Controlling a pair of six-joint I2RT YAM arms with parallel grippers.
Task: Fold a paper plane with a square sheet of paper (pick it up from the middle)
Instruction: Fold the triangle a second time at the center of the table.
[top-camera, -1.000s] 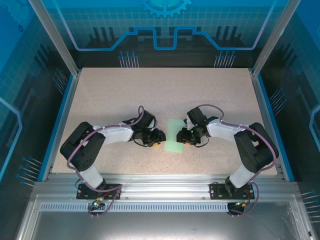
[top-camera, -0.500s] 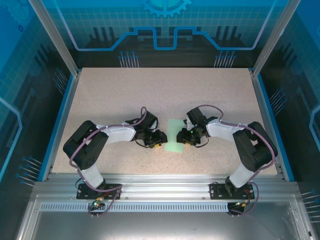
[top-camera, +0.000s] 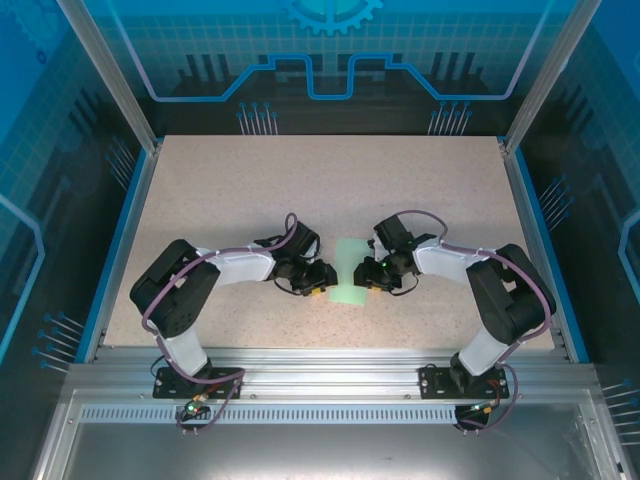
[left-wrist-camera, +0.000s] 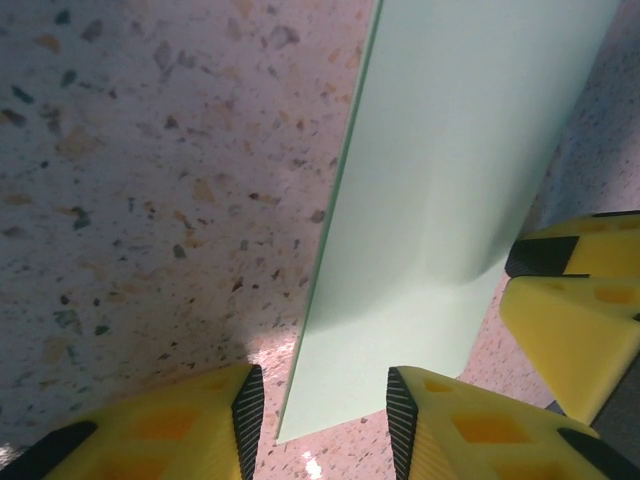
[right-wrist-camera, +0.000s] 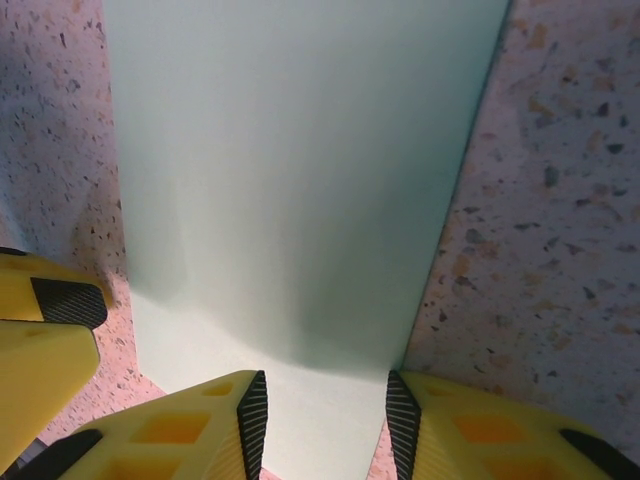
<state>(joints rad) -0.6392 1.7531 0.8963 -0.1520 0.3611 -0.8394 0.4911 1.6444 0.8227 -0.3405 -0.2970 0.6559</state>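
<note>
Two grippers meet low over the table (top-camera: 250, 190) just below the centre of the top view. The paper (top-camera: 344, 262) lies flat between them as a narrow pale green strip running up and down the frame. The left gripper (top-camera: 320, 283) sits at the strip's lower left edge and the right gripper (top-camera: 363, 275) at its right edge, each touching or just overlapping it; from this height I cannot tell how their jaws stand. In the left wrist view the paper (left-wrist-camera: 440, 180) slants from the upper right corner down to bottom centre. Its lower corner rests in the gap of the left gripper (left-wrist-camera: 325, 425), whose jaws stand apart, with speckled table (left-wrist-camera: 150, 200) showing between the lower-left finger and the paper's edge. The paper's end reaches the other finger, but no pinch is visible. At the right edge of that frame the right gripper's yellow fingers (left-wrist-camera: 575, 325) sit against the paper's far side, where a soft shadow falls on it. In the right wrist view the paper (right-wrist-camera: 300, 170) covers the upper left and centre, and its near end spans the whole gap of the right gripper (right-wrist-camera: 325, 415), jaws apart, the sheet lying flat rather than clamped. The left gripper's fingers (right-wrist-camera: 45, 355) show at the lower left beside the paper, with table (right-wrist-camera: 560, 200) on the right.
</note>
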